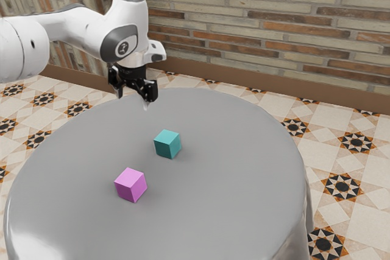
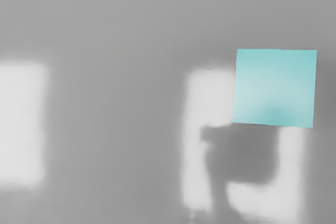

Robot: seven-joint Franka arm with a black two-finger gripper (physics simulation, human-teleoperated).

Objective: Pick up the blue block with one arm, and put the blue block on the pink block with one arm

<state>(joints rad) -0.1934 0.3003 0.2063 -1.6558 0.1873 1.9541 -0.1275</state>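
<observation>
Your exterior view shows the gripper [image 1: 134, 94] open and empty above the table [image 1: 244, 181], with the blue block [image 1: 167, 144] and pink block [image 1: 130, 184] near each other, apart. The wrist view shows the blue block's [image 2: 275, 87] top.

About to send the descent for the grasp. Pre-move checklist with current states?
1. Gripper open, empty: ok.
2. Blue block free on the table, nothing on it: ok.
3. Gripper centred above blue block: not ok, it hangs toward the exterior view's left of it.
4. Pink block top bare, apart from blue block: ok.
5. Gripper yaw squared to block faces: ok.
</observation>
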